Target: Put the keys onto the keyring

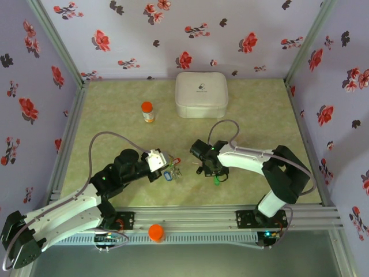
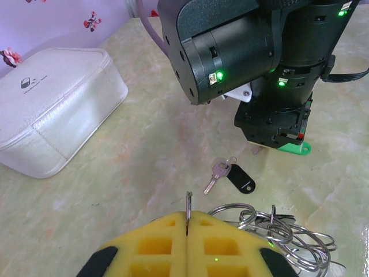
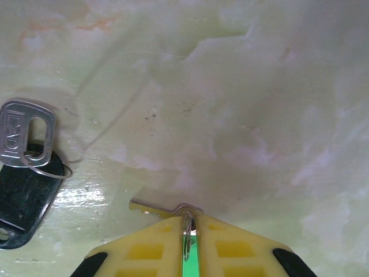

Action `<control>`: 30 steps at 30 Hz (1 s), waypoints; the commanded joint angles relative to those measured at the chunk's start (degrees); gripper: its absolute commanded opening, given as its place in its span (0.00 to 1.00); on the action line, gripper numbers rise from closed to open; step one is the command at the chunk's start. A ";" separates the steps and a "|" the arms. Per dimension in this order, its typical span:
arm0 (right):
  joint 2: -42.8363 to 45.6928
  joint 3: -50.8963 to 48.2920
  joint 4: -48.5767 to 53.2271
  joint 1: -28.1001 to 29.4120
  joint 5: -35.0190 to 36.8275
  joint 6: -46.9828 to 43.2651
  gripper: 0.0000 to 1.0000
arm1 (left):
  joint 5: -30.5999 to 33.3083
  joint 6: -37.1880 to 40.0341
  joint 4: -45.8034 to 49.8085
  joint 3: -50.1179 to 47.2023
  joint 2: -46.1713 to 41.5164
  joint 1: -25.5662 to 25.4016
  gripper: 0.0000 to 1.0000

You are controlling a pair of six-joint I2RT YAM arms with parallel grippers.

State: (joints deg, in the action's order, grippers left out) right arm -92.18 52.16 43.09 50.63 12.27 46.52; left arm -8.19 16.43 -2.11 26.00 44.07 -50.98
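Yellow-padded left tool (image 2: 188, 216) clamped on thin grey wire keyring (image 2: 271, 229); right tool (image 3: 187, 226) (tipped steeply down at table (image 3: 242, 86)) pinching small brass-coloured green-tagged key (image 3: 149, 209).

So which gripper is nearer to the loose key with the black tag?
Right. The right gripper, pinching a second key, has the black-tagged key just beside it; the left gripper sits farther back, facing it.

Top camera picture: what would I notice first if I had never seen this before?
Mid-table, the left gripper pinches the keyring, a tangle of silver loops, facing the right gripper, which nips a small key. Behind them sit a white pouch and an orange-capped bottle, with flowery walls all round.
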 commanded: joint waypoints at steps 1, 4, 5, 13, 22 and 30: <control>-0.99 1.10 2.00 0.39 1.14 -0.62 0.14 | -1.13 0.31 -2.29 0.71 -0.57 0.31 0.00; -1.44 1.16 1.97 0.35 0.91 -0.82 0.15 | -1.13 0.41 -2.29 0.66 -0.66 0.25 0.00; -1.51 1.34 2.08 0.40 0.92 -0.91 0.14 | -1.13 0.36 -2.29 0.69 -0.61 0.25 0.00; -1.47 1.80 2.79 0.59 1.37 -1.26 0.07 | -1.13 0.38 -2.05 0.63 -0.88 0.22 0.00; -0.02 2.09 3.40 0.75 1.66 -2.94 0.00 | -1.04 0.46 -1.93 0.63 -0.88 0.26 0.00; -1.69 1.58 1.52 0.76 -0.74 -3.69 0.07 | -1.06 0.37 -2.02 0.63 -0.83 0.27 0.00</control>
State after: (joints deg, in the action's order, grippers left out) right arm -93.14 53.15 44.05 50.96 11.90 43.75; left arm -8.19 16.43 -2.09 26.00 44.07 -50.98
